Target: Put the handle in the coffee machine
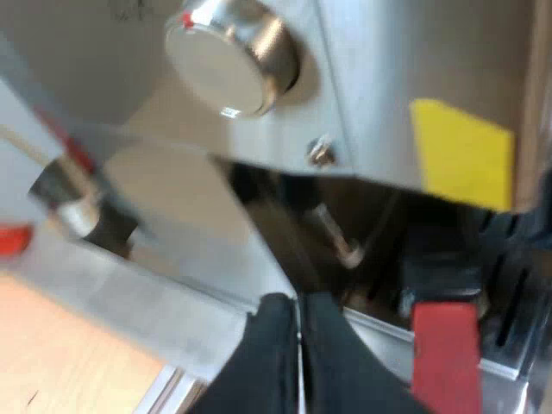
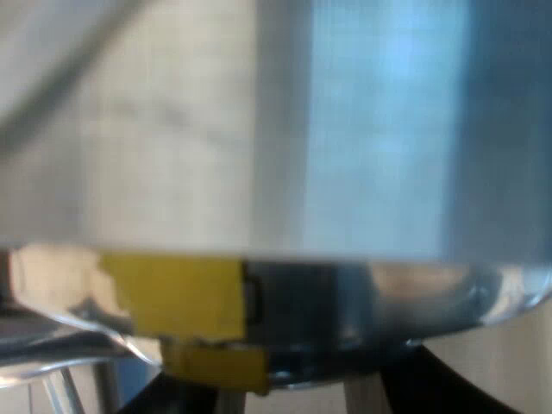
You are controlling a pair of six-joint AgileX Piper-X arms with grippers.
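**Handle (image 1: 445, 354) shows its red end at the machine's front, with the left fingers shut beside it**

The left gripper (image 1: 298, 323) has its two black fingers pressed together with nothing between them, low before the espresso machine (image 1: 379, 69). Near them, but not touching, the handle's one red end sticks out of the dark recess under the front panel. Its dark upper part merges into shadow, so I cannot tell whether the holder is locked in.

The panel carries one round steel knob (image 1: 231, 56), one small screw (image 1: 321, 153) and one yellow patch (image 1: 461, 151).

The right gripper (image 2: 302, 392) has two dark fingers set wide apart, both cut off, with nothing held. It sits close under a shiny metal rim (image 2: 414, 289) bearing two yellow tape pieces (image 2: 181, 293). The surface above them is too blurred to identify.
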